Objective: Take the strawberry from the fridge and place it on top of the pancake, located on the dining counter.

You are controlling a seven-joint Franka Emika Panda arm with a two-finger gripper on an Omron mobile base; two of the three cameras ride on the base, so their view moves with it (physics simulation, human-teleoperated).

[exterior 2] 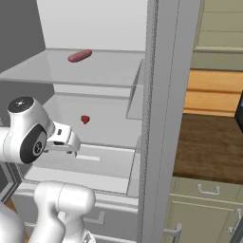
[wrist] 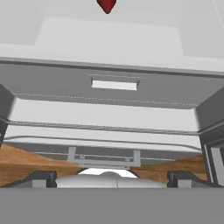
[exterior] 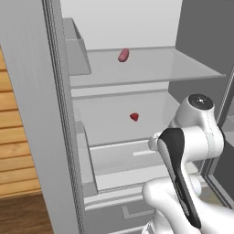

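Strawberry (exterior: 134, 117) on fridge (exterior: 137, 137) shelf, cut off in hand view; tool (wrist: 111, 178) released, holding nothing

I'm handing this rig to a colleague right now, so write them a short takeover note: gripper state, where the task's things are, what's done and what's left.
Gripper: open, empty, in front of the open fridge, well short of the berry.
Strawberry: on the middle shelf, untouched. The pinkish lump on the shelf above is not the target.
Pancake and dining counter: not in these views.
Done: fridge door open, arm facing the shelves.
Left: reach in, grasp the strawberry, carry it to the counter, set it on the pancake.
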